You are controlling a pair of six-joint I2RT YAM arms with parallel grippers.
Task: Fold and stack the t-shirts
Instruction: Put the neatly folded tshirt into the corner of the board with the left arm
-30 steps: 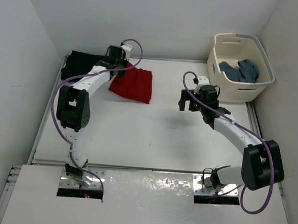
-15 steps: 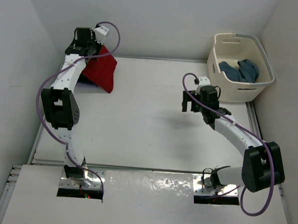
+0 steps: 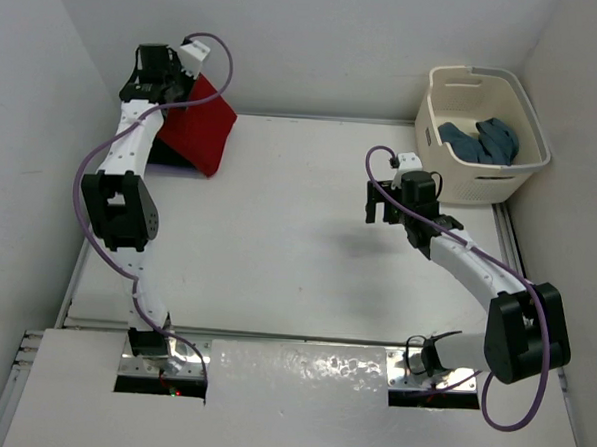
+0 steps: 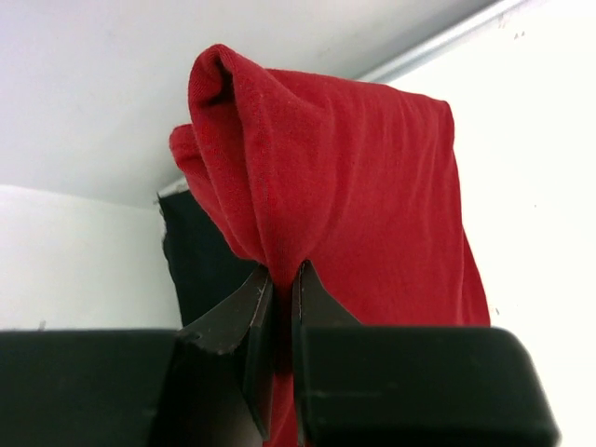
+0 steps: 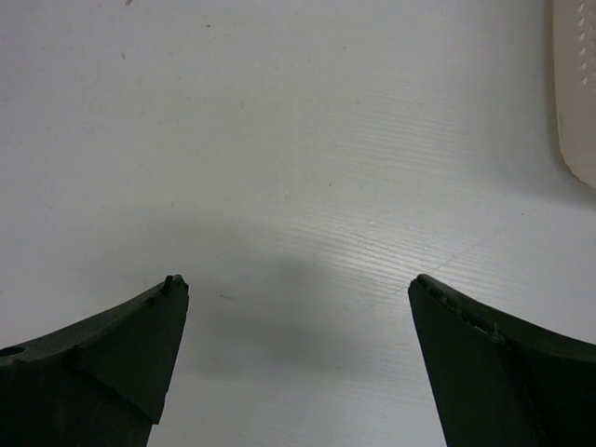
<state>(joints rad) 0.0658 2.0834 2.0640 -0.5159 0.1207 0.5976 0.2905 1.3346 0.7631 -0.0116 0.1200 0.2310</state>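
The folded red t-shirt [image 3: 199,130] hangs lifted at the table's far left corner, pinched in my left gripper [image 3: 158,79], which is shut on its edge. In the left wrist view the red t-shirt [image 4: 372,186] drapes from my left gripper [image 4: 282,275], and the black t-shirt [image 4: 205,261] lies below and behind it. A sliver of the black t-shirt [image 3: 164,154] shows under the red one from above. A teal blue t-shirt [image 3: 480,140] lies crumpled in the basket. My right gripper [image 3: 387,205] hovers open over bare table, and in its wrist view the right gripper [image 5: 298,284] holds nothing.
The cream laundry basket [image 3: 486,88] stands at the far right corner, its edge [image 5: 573,93] showing in the right wrist view. White walls close in on the left, back and right. The white table [image 3: 296,263] spreads between the arms.
My left gripper has carried the red t-shirt from flat on the table leftward and up over the black one in the far left corner. The right arm has barely moved.
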